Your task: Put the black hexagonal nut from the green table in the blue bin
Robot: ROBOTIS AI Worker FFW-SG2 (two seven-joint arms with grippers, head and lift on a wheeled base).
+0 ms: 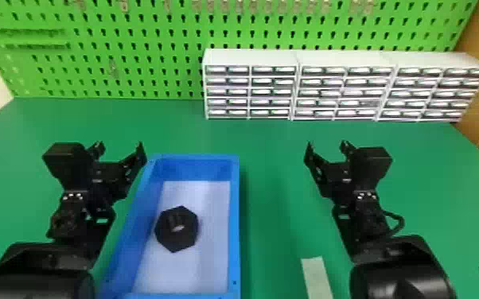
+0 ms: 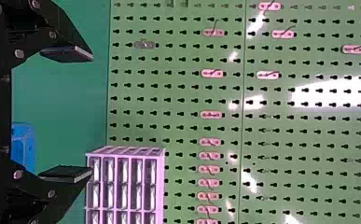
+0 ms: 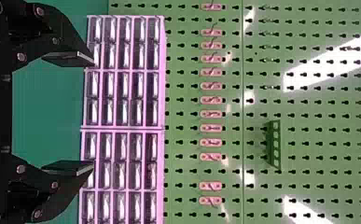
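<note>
In the head view, the left gripper (image 1: pixel 120 147) stands wide open and empty, its two fingers well apart. The bin (image 1: pixel 235 218) sits to its right and reaches from beside it back toward the robot. The nut (image 1: pixel 176 229) lies in the bin on the pale floor, right of the left gripper and nearer the robot than its fingertips, touching neither gripper. The right gripper (image 1: pixel 328 146) is also wide open and empty, well to the right of the bin. Nearer the robot than this gripper, a pale strip (image 1: pixel 317 278) lies on the table (image 1: pixel 274 238). Beyond both grippers stand the drawers (image 1: pixel 250 92), from between the two across to the far right, with the pegboard (image 1: pixel 139 47) behind them.

In the left wrist view, the left gripper (image 2: pixel 91 115) has its fingers spread with only air between the pads (image 2: pixel 71 55). Part of the bin shows between the fingers, and the drawers and pegboard are farther off, past the tips.

In the right wrist view, the right gripper (image 3: pixel 93 113) is spread as wide, holding nothing. Ahead of it are the drawers, then the pegboard with its hooks (image 3: pixel 211 142) and a green rack (image 3: pixel 275 144).
</note>
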